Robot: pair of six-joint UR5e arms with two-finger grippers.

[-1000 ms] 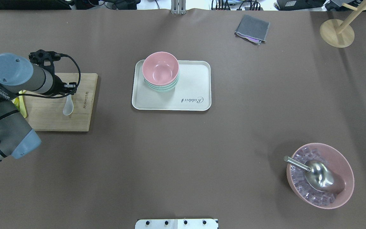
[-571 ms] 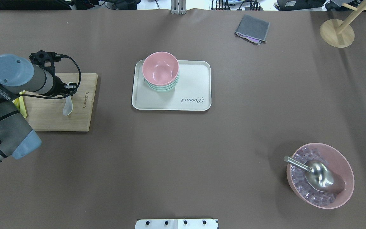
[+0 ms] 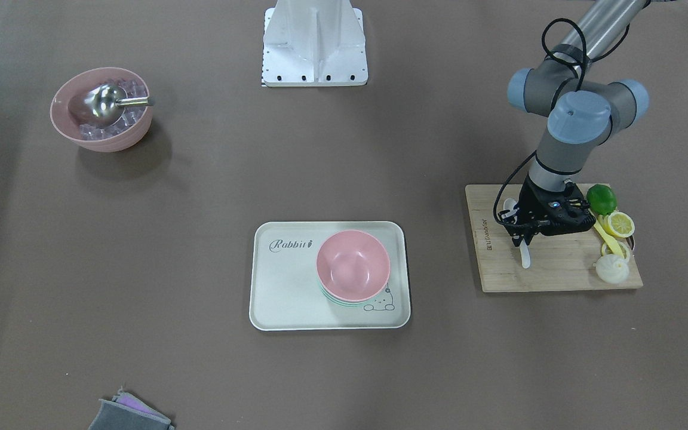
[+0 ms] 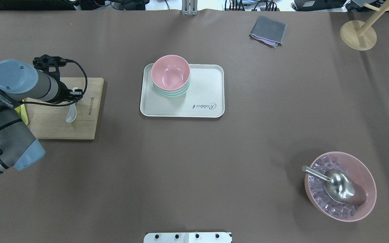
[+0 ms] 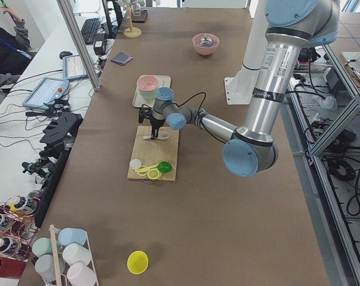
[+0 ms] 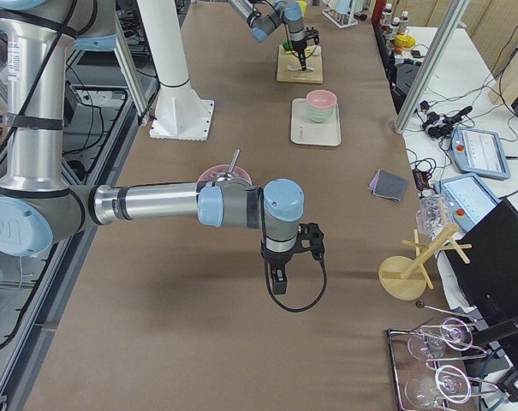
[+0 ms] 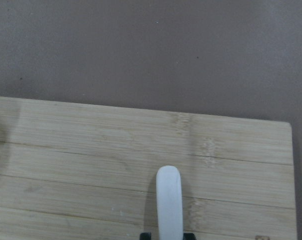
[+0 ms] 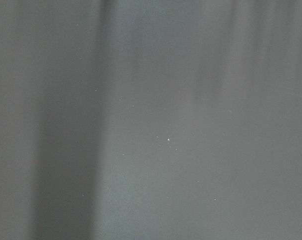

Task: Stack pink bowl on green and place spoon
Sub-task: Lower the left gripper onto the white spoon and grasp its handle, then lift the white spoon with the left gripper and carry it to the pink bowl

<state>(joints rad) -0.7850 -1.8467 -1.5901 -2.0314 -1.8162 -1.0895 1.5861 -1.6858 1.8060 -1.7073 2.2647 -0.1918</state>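
Between the jaws of the left gripper [image 3: 525, 239], in the front-facing view, sits the spoon [image 3: 525, 258]: the jaws are closing on its handle, the handle's end pokes out on the side away from the robot and the oval bowl shows on the robot's side, all of it over the cutting board [image 3: 553, 272]. A lime [image 3: 601, 198] and a lemon half [image 3: 620, 224] lie on the same board, beside the jaws toward the table's end. Well apart from the jaws, toward the table's middle, the pink bowl [image 3: 353, 266] is nested upright on the green bowls [image 3: 344, 302], which stand in a corner of the cream tray [image 3: 284, 280]. From overhead the spoon's white bowl hangs out on the robot's side of the closing jaws, above the board's wood, and the bowl stack stands far off to the jaws' side. Seen from the table's left end, the gripper points down at the board, with the tray beyond it. From the right end the right gripper [image 6: 278, 281] hangs above bare table, and I cannot tell whether its jaws are apart or together. At the left wrist, the white handle juts forward from between two dark fingertips [image 7: 189, 235] over the board's grain. At the right wrist only blurred grey shows.
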